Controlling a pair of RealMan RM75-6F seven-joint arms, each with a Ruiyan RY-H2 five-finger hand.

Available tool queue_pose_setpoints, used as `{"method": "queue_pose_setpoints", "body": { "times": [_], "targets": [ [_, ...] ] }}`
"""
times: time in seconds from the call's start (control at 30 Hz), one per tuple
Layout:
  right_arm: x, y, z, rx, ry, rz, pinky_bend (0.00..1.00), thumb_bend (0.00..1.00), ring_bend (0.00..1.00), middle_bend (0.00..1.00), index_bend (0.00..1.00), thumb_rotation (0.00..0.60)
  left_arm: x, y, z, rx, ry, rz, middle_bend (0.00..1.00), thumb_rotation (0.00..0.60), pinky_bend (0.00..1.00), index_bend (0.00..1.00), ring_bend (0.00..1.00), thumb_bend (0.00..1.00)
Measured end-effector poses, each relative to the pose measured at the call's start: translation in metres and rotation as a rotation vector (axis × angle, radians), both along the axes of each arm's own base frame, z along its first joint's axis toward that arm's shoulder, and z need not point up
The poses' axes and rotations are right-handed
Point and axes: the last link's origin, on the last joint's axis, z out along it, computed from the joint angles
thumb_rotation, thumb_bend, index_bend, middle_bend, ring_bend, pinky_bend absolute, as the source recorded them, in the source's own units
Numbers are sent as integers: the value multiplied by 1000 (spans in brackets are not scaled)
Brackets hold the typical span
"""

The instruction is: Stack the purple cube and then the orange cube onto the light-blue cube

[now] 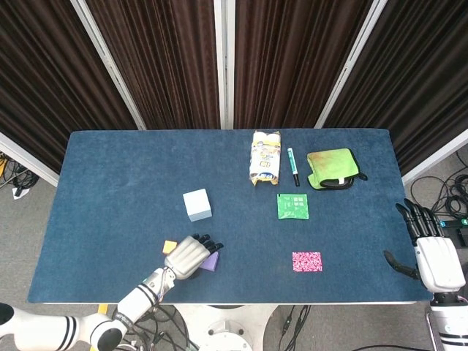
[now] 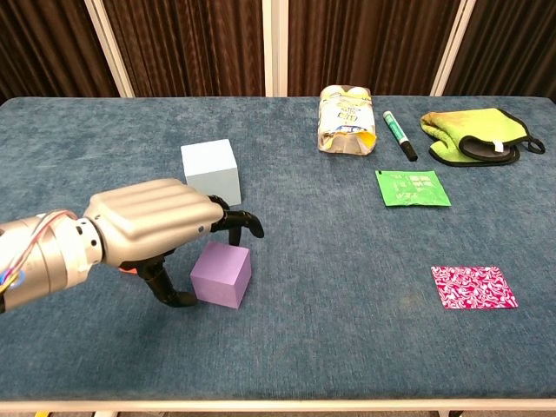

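The purple cube (image 2: pixel 221 274) rests on the blue table (image 1: pixel 117 183), near the front edge. My left hand (image 2: pixel 156 228) arches over it, fingers curled down past its far top edge and thumb beside its left face; no firm grip shows. In the head view the left hand (image 1: pixel 189 256) hides most of the purple cube (image 1: pixel 211 262). The light-blue cube (image 1: pixel 197 205) stands just behind, also in the chest view (image 2: pixel 211 171). The small orange cube (image 1: pixel 170 246) lies left of the hand. My right hand (image 1: pixel 428 248) hangs open beyond the table's right edge.
At the back right lie a yellow snack bag (image 2: pixel 347 120), a green-capped marker (image 2: pixel 400 135) and a green cloth mitt (image 2: pixel 473 136). A green sachet (image 2: pixel 413 188) and a pink patterned packet (image 2: pixel 473 287) lie flat on the right half.
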Motion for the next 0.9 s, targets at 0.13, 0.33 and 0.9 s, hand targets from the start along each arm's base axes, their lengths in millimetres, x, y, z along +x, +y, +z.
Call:
{"method": "queue_pose_setpoints", "body": {
  "times": [0.13, 0.33, 0.9],
  "targets": [
    [0, 0, 0, -1, 0, -3, 0, 177, 0, 0, 0, 600, 1, -1, 0, 5, -5, -6, 434, 600, 360, 259, 246, 266],
    [0, 0, 0, 0, 2, -4, 0, 176, 0, 0, 0, 600, 5, 0, -1, 14, -24, -5, 472, 600, 366, 287, 264, 287],
    [-1, -1, 1, -5, -1, -6, 0, 176, 0, 0, 0, 600, 8, 1, -3, 47, -53, -2, 576, 600, 393, 357, 329, 316]
  ]
}}
